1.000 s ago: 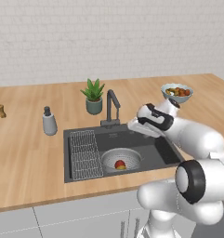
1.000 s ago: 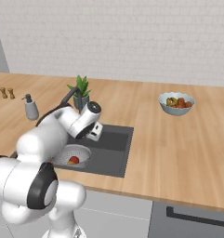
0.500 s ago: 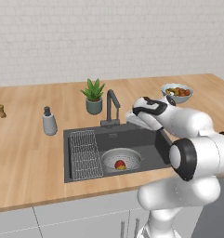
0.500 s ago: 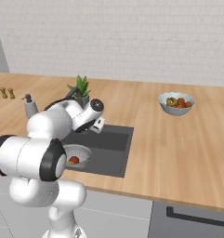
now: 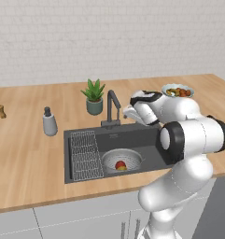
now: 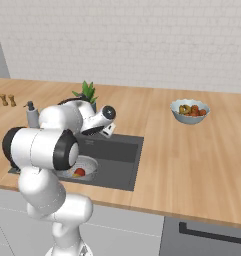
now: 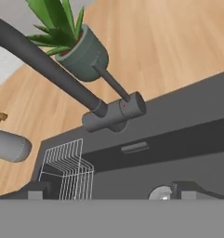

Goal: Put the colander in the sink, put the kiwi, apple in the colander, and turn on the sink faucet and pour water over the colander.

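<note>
In the left base view: colander (image 5: 122, 160) down in the sink (image 5: 146, 140), right of the wire rack (image 5: 84, 154), with the apple (image 5: 120, 165) inside and a sliver of yellow-green, likely the kiwi (image 5: 117, 168), tucked against its lower right. Sink faucet (image 5: 112, 109) upright on the back edge of the sink, spout angled forward; potted plant (image 5: 94, 96) just behind it, soap bottle (image 5: 49, 122) well to its left on the worktop (image 5: 25, 154), fruit bowl (image 5: 177, 90) well to its right. Gripper (image 5: 128, 112) just right of the sink faucet, apart from it; fingers too small here to judge.

In the right base view: sink faucet hidden behind the white arm, colander (image 6: 87, 167) half covered, apple (image 6: 80, 172) peeking out.

From the hand view: faucet base and thin lever (image 7: 114, 83) close ahead, red dot on its end cap. Both fingertips (image 7: 190, 189) low at the edge, set wide apart, nothing between them.
</note>
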Robot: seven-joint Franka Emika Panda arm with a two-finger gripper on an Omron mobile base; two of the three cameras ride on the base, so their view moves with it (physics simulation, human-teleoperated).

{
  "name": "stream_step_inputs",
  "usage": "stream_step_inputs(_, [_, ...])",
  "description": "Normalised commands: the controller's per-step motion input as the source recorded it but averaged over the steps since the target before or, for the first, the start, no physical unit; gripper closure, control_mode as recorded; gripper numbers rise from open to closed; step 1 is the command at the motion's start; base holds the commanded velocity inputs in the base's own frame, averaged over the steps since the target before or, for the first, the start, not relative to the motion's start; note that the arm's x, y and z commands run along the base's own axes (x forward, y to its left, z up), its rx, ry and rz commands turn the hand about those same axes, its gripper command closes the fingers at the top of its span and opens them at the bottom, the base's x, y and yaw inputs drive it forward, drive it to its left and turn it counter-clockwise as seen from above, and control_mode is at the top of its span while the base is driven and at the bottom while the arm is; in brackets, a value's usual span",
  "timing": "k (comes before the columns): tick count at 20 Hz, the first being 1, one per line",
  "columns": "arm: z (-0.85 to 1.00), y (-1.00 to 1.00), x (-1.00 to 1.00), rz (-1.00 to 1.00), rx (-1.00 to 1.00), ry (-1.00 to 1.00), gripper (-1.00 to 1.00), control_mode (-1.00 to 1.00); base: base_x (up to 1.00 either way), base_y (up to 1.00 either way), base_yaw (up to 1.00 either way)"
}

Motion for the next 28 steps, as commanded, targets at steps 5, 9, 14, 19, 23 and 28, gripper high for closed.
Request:
stream_step_inputs(5, [0.0, 0.09, 0.35, -0.03, 0.07, -0.04, -1.0, -1.0, 0.0, 0.0, 0.0])
stream_step_inputs(9, [0.0, 0.15, 0.22, -0.02, 0.06, -0.04, -1.0, -1.0, 0.0, 0.0, 0.0])
stream_step_inputs(14, [-0.07, 0.07, 0.3, -0.03, 0.03, -0.03, -1.0, -1.0, 0.0, 0.0, 0.0])
stream_step_inputs(19, [-0.14, 0.0, 0.36, -0.03, 0.02, 0.0, -1.0, -1.0, 0.0, 0.0, 0.0])
stream_step_inputs(23, [-0.14, 0.0, 0.41, -0.02, 0.05, 0.0, -1.0, -1.0, 0.0, 0.0, 0.0])
stream_step_inputs(28, [-0.16, 0.01, 0.39, -0.01, 0.04, 0.0, -1.0, -1.0, 0.0, 0.0, 0.0])
